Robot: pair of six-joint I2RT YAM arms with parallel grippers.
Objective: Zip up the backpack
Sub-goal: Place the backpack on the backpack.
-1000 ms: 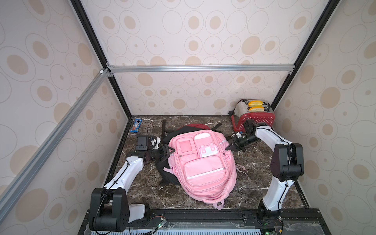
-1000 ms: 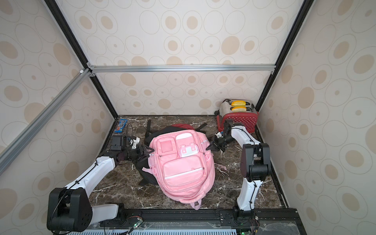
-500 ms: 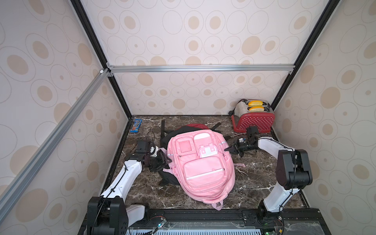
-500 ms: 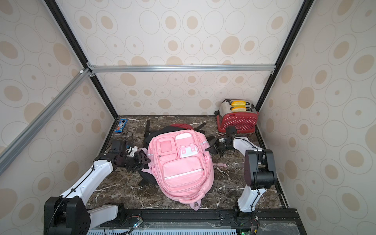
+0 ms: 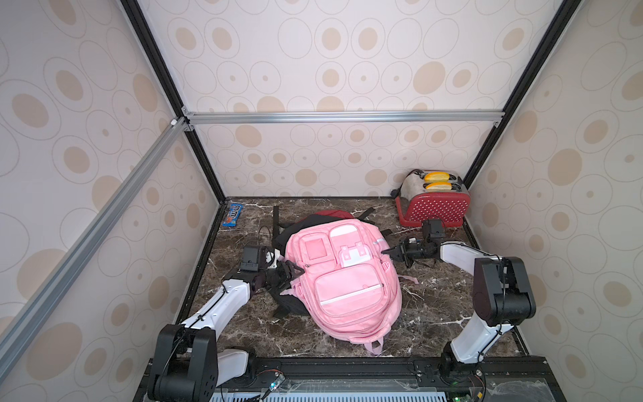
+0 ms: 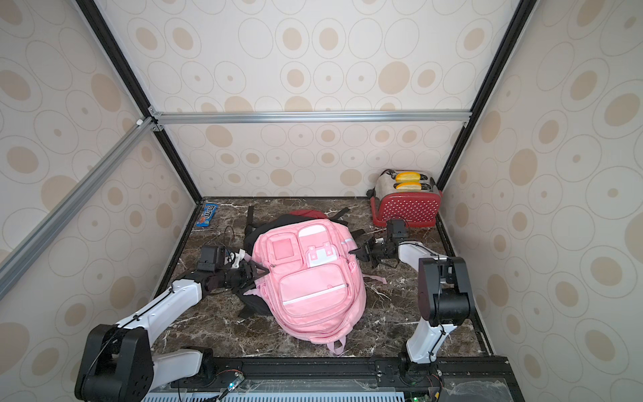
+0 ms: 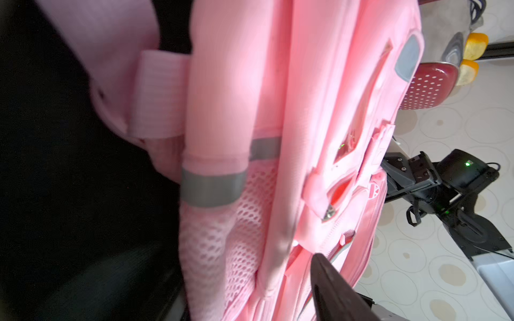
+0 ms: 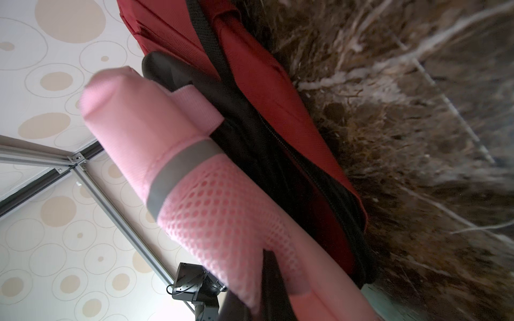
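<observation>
As backpack (image 5: 344, 278) lies flat, left tool (image 5: 295, 273) beside it, right tool (image 5: 386, 251) opposite

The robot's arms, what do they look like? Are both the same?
Both look alike: the left arm and right arm have smooth white tube-like links joined by bulky black rounded joints, with thin black cables trailing along them. The left gripper and right gripper are black, with slim pointed fingers and a boxy black camera mounted behind each.
</observation>
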